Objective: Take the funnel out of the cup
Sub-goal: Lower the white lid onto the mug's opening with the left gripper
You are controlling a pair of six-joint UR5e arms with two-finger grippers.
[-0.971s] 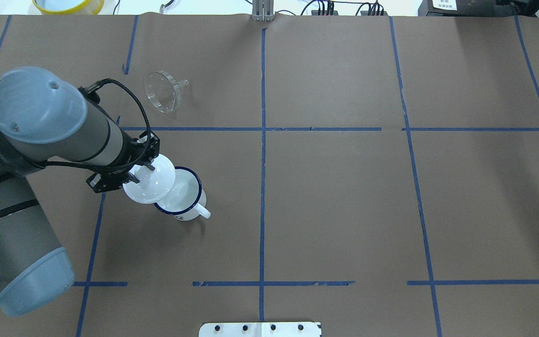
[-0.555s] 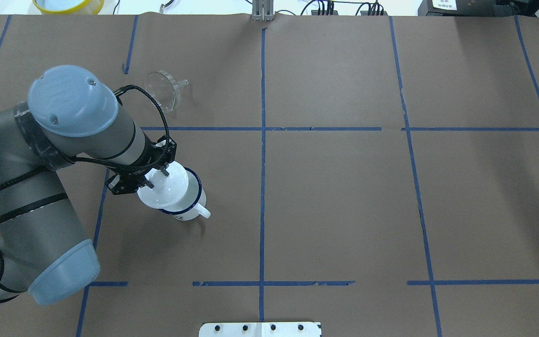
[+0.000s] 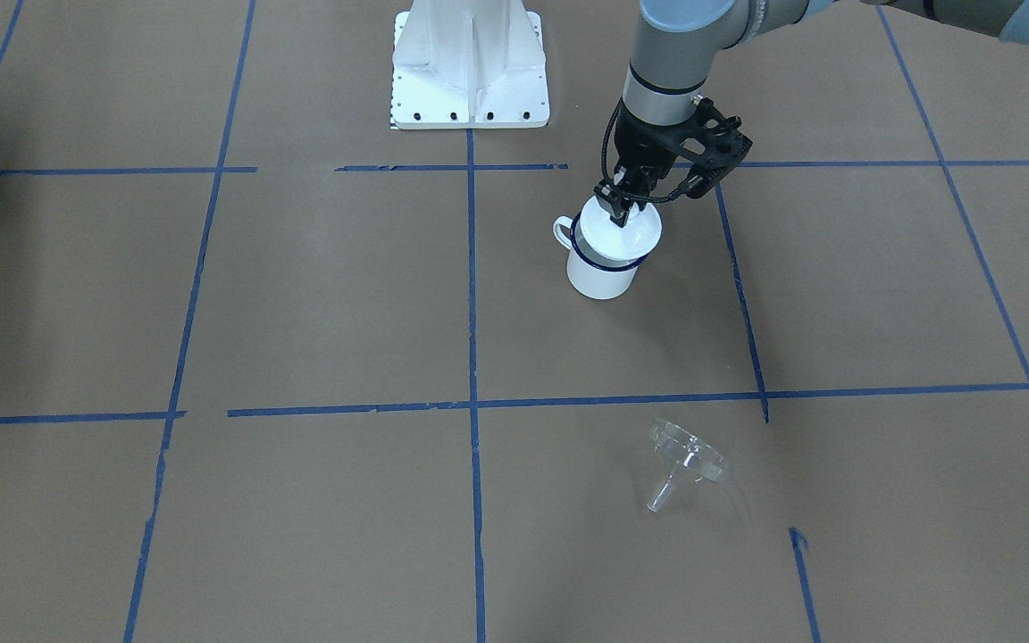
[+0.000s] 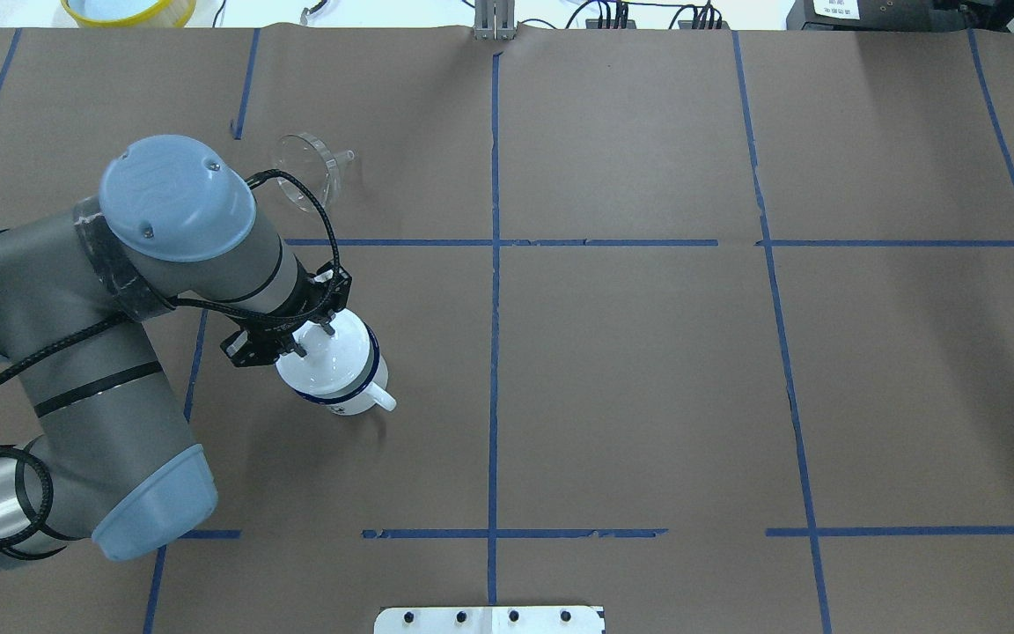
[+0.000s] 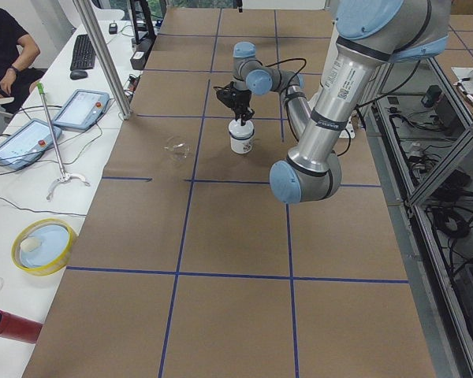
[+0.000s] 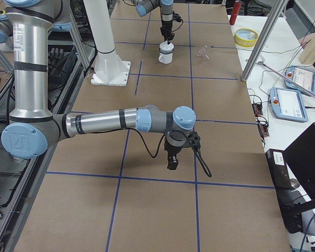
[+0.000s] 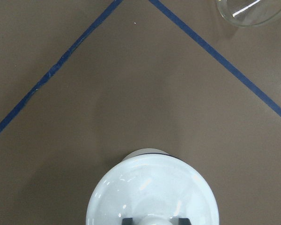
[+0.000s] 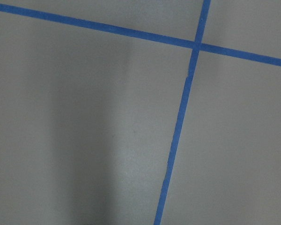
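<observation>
The clear funnel [image 4: 304, 172] lies on its side on the brown paper, far left, apart from the cup; it also shows in the front view [image 3: 684, 460] and at the left wrist view's top edge [image 7: 246, 11]. The white cup [image 4: 346, 394] with a blue rim stands upright, handle toward the robot. My left gripper [image 4: 314, 340] is shut on the knob of a white domed lid [image 4: 337, 354], which covers the cup's mouth [image 3: 601, 272]. I cannot tell if the lid rests on the rim. My right gripper [image 6: 171, 163] hovers over bare paper; I cannot tell if it is open.
Blue tape lines [image 4: 495, 242] divide the paper into squares. A yellow-rimmed dish [image 4: 127, 9] sits beyond the table's far edge. The robot's white base plate [image 3: 470, 67] is at the near edge. An operator [image 5: 4, 47] sits past the far side, with tablets [image 5: 79, 106] there.
My left arm has carried the lid to the right, from beside the open cup to over its mouth. The funnel and the cup have not moved.
</observation>
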